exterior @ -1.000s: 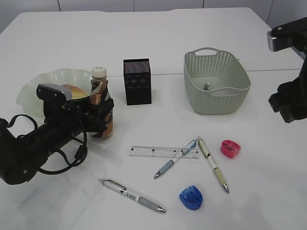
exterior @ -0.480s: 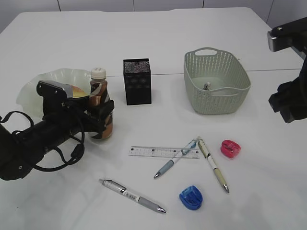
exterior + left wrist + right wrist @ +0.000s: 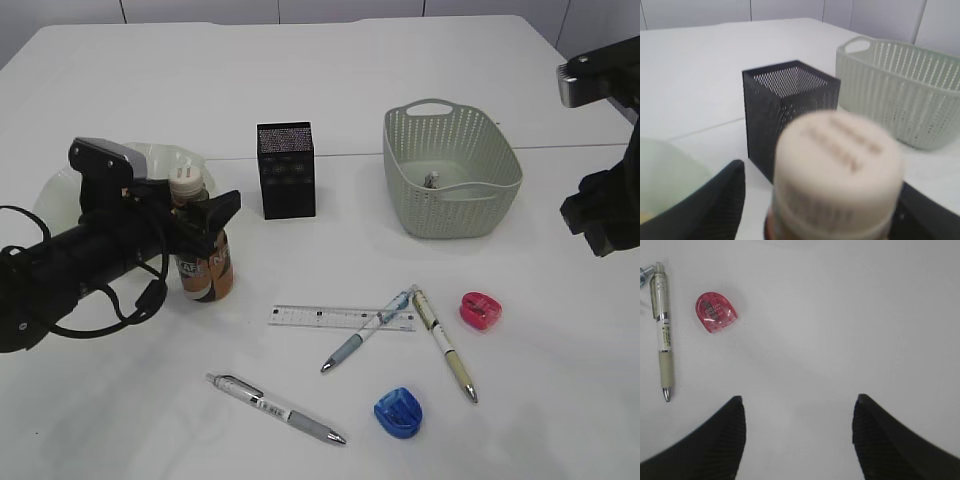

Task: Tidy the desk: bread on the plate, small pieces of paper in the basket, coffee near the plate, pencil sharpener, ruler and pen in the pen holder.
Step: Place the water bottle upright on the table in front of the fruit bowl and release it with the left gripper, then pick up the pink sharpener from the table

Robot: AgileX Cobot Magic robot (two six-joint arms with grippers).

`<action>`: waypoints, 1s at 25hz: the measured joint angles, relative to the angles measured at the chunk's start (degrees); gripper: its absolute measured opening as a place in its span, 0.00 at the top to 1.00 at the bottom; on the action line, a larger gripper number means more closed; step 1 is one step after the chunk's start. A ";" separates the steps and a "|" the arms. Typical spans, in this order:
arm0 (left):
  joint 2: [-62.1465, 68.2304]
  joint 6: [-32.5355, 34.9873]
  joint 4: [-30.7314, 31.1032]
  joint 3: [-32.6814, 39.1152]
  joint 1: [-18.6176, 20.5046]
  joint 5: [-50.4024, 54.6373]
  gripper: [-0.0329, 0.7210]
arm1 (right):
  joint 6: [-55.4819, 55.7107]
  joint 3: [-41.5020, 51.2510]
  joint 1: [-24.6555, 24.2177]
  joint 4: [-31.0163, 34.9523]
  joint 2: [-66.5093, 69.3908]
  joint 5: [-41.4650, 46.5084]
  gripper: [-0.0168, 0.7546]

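Now the left gripper [image 3: 205, 232], open, has let go of the coffee bottle [image 3: 202, 255], beside the plate [image 3: 60, 190]; bottle upright. Left wrist view alone shows its cap [image 3: 837, 172] close, pen holder [image 3: 787, 107] behind. Right gripper [image 3: 797, 432] released above bare table, near the pink sharpener [image 3: 715, 313].

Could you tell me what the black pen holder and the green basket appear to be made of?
The pen holder looks like matte black metal mesh: fine see-through perforations, crisp square edges. The basket looks like matte, pale green moulded plastic: regular slotted walls, a rounded rim and a moulded handle.
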 joint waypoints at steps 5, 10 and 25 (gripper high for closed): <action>-6.40 0.00 0.84 0.11 0.00 0.00 0.24 | 0.00 0.00 0.00 0.00 0.00 0.00 0.34; -14.46 0.00 1.20 0.57 0.00 0.00 0.24 | 0.00 0.00 0.00 0.00 0.00 0.50 0.34; -29.62 -0.19 -17.24 3.62 6.33 17.30 0.24 | 0.00 0.00 0.00 -1.63 0.00 1.56 0.34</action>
